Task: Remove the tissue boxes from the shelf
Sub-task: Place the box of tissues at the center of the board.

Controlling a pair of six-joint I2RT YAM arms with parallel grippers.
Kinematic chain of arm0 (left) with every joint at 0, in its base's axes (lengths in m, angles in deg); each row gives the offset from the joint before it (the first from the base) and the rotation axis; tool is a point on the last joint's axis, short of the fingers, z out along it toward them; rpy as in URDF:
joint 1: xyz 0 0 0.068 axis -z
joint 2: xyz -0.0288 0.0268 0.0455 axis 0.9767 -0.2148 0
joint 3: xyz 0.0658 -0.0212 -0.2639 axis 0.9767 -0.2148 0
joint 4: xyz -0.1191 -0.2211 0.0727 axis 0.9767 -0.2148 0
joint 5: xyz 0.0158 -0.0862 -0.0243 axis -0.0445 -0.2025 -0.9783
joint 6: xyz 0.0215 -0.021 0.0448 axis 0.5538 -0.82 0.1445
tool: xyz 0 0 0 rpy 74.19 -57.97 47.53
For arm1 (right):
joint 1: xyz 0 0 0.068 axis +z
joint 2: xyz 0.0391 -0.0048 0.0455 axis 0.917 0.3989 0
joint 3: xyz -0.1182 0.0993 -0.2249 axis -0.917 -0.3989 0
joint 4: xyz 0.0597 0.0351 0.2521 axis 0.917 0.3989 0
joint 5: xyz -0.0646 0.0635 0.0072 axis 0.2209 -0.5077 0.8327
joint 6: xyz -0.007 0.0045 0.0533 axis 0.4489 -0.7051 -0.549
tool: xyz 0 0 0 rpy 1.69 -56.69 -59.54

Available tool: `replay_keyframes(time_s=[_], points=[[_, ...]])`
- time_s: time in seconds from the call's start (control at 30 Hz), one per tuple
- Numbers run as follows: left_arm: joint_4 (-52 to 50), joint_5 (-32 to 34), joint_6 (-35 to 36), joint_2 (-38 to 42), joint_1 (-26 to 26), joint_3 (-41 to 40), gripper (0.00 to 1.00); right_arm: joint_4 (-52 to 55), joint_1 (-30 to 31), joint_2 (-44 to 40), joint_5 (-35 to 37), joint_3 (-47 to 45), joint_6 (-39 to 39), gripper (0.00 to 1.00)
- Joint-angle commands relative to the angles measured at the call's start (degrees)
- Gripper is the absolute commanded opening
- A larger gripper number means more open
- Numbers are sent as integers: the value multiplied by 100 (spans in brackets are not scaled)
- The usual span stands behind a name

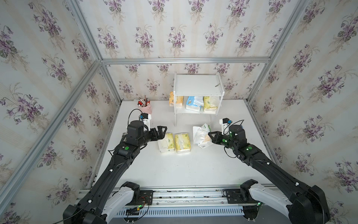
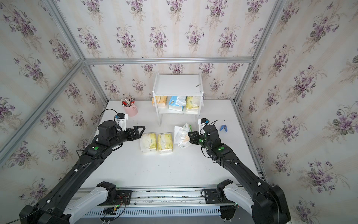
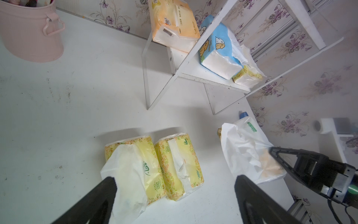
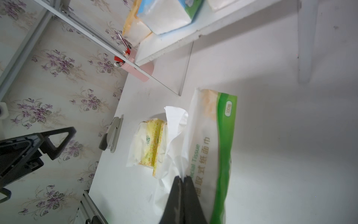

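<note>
Jaws on left arm (image 1: pixel 124 151) gape beside 2 yellow packs (image 1: pixel 182 143); those on right arm (image 1: pixel 248 150) pinch white pack (image 1: pixel 199 133).

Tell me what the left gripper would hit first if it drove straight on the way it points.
Probably the nearer yellow-and-white tissue pack, the one with loose tissue sticking out: in the left wrist view it lies just ahead, between the jaws of the open left gripper. Depth is unclear.
</note>
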Motion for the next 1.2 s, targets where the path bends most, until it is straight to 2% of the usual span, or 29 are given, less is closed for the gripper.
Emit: replay_keyframes(time_s=[0.0,0.43,0.6,0.83,1.0,1.17], points=[[179,53,-9,-61,43,59,99,-750,-29,181,-73,-204,-113,0],[244,184,-15,-134,141,-18,99,-2189,-212,1208,-420,-977,-455,0],[206,217,21,-131,150,-14,99,-2323,-221,1684,-546,-988,-430,1],[181,271,27,-107,146,-27,99,-2477,-217,1998,-439,-1009,-422,16],[131,338,75,-81,144,-27,99,-2460,-219,1903,-182,-1060,-367,35],[86,446,84,-50,148,-27,99,-2201,-218,1578,33,-1042,-72,42]])
